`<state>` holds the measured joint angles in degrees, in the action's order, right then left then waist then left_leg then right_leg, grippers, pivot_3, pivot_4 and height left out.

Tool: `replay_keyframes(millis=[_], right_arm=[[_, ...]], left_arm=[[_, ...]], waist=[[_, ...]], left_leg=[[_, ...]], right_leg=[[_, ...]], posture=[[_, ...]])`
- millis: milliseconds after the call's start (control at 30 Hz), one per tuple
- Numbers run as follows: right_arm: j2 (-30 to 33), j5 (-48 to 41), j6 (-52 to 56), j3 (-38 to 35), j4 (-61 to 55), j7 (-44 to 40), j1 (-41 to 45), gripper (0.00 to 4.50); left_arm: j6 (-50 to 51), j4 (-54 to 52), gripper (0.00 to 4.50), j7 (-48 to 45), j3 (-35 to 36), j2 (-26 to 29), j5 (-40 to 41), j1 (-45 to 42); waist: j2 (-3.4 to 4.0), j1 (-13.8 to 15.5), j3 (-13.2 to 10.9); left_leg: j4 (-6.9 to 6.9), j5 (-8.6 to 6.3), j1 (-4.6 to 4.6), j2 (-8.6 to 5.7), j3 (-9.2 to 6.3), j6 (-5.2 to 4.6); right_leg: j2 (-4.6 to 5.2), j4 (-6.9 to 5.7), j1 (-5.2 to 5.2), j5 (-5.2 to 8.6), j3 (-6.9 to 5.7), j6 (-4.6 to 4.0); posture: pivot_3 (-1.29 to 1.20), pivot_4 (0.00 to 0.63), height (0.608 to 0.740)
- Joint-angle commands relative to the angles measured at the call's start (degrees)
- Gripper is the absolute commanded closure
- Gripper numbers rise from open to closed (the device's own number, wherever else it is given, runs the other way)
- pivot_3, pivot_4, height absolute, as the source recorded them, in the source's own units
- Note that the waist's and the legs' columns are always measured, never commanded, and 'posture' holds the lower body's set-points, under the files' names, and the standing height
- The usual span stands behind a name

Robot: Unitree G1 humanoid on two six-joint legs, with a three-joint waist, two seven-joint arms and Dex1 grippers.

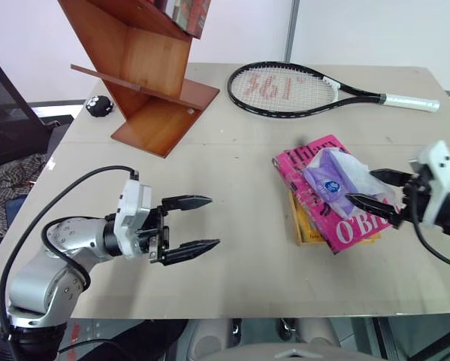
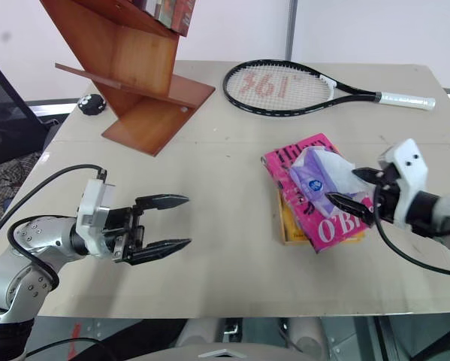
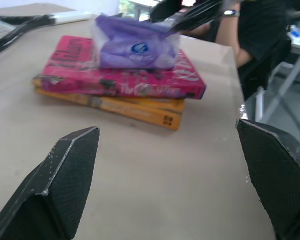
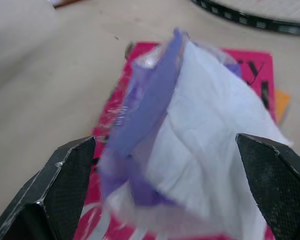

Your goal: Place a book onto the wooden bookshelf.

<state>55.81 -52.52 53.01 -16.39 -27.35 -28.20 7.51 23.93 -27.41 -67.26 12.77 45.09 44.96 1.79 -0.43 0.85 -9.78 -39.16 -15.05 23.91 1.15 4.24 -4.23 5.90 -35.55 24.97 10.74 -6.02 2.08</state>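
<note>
My right claw [image 1: 375, 192] is spread wide either side of the purple tissue pack [image 1: 331, 180] atop the pink book [image 1: 326, 194]. Left claw [image 1: 198, 223] also spread, empty, over the desk [image 1: 240, 286].

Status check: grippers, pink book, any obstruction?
Both grippers open, left gripper idle, right gripper at tissue pack. Pink book flat on yellow-orange book. Tissue pack lying on it.

Tissue pack [image 1: 331, 179] hides much of book [image 1: 343, 224] cover.

You have two books on the tabletop [image 1: 232, 226]: one pink book [image 1: 356, 226] stacked on one yellow-orange book [image 1: 306, 227]. Add one purple tissue pack [image 1: 331, 179], one tennis racket [image 1: 285, 90], one wooden bookshelf [image 1: 146, 75] and one small black object [image 1: 100, 107].
</note>
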Motion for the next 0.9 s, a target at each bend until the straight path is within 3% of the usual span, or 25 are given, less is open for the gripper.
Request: replay_keyframes(millis=[33, 233, 367, 500, 633, 733, 867, 900], right_arm=[[0.3, 4.9, 2.3, 5.2, 4.4, 0.4, 3.6, 0.06], [1.2, 6.0, 3.5, 5.6, 3.7, -3.4, 2.6, 2.83], [-0.9, 5.7, 1.6, -1.5, 2.8, -2.4, 1.0, 4.43], [-3.8, 5.3, 0.5, -15.5, 3.2, -0.5, -4.3, 4.43], [-4.0, 12.2, -0.3, -26.8, 8.1, 0.7, -14.3, 4.43], [-4.8, 15.7, -1.3, -27.5, 14.1, 3.3, -14.6, 4.43], [-6.0, 20.6, -5.3, -23.2, 27.9, 3.6, -11.2, 4.43], [-5.9, 21.2, -6.4, -22.5, 29.9, 2.7, -10.6, 4.14]], left_arm=[[1.4, -3.7, 0.00, 0.0, 0.5, 1.0, 3.0, -1.3], [3.5, -4.4, 0.00, 0.4, 1.1, 1.6, 5.0, -2.6], [3.7, -3.9, 0.00, -0.5, 0.1, 1.5, 5.5, -3.9], [5.0, -3.8, 0.00, -0.9, -1.8, 1.0, 7.0, -7.4], [7.3, -4.0, 0.00, 1.1, -6.6, -2.1, 9.0, -15.0], [10.0, -7.0, 0.00, 6.6, -11.5, -6.6, 10.3, -20.4], [11.8, -5.1, 0.00, 8.6, -15.7, -11.2, 9.8, -27.3], [11.9, -4.6, 0.00, 8.3, -16.0, -11.4, 9.8, -27.9]], waist=[[0.00, 0.2, 0.0], [-0.02, 0.3, 0.0], [-0.02, 0.5, 0.0], [-0.01, 1.5, 0.0], [-0.01, 2.5, 0.0], [0.01, 2.0, 0.0], [-0.03, 0.7, 0.0], [0.01, 0.5, 0.1]], left_leg=[[0.00, 0.00, 0.00, 0.00, -0.01, 0.00], [0.00, 0.02, -0.01, 0.02, -0.06, 0.01], [-0.01, 0.01, -0.03, 0.02, -0.07, 0.00], [-0.08, 0.01, -0.04, 0.01, -0.09, 0.00], [-0.09, 0.02, -0.03, -0.02, -0.13, 0.00], [-0.11, 0.03, -0.09, -0.06, -0.02, 0.01], [-0.23, 0.04, -0.20, -0.06, 0.03, -0.03], [-0.23, 0.04, -0.25, -0.06, 0.02, -0.03]], right_leg=[[-0.01, -0.02, -0.01, -0.01, -0.02, -0.01], [-0.10, -0.06, -0.06, 0.00, -0.13, 0.02], [-0.10, -0.06, -0.09, 0.01, -0.15, 0.04], [-0.10, -0.06, -0.15, 0.01, -0.17, 0.04], [-0.11, -0.07, -0.20, 0.00, -0.20, 0.04], [-0.15, -0.08, -0.24, -0.01, -0.06, 0.05], [-0.44, -0.17, -0.28, -0.03, 0.39, 0.08], [-0.61, -0.24, -0.28, -0.03, 0.64, 0.06]], posture=[[0.00, 0.150, 0.717], [0.00, 0.150, 0.717], [0.00, 0.150, 0.717], [0.00, 0.150, 0.717], [0.00, 0.150, 0.717], [0.00, 0.150, 0.717], [0.00, 0.150, 0.717], [0.00, 0.150, 0.717]])
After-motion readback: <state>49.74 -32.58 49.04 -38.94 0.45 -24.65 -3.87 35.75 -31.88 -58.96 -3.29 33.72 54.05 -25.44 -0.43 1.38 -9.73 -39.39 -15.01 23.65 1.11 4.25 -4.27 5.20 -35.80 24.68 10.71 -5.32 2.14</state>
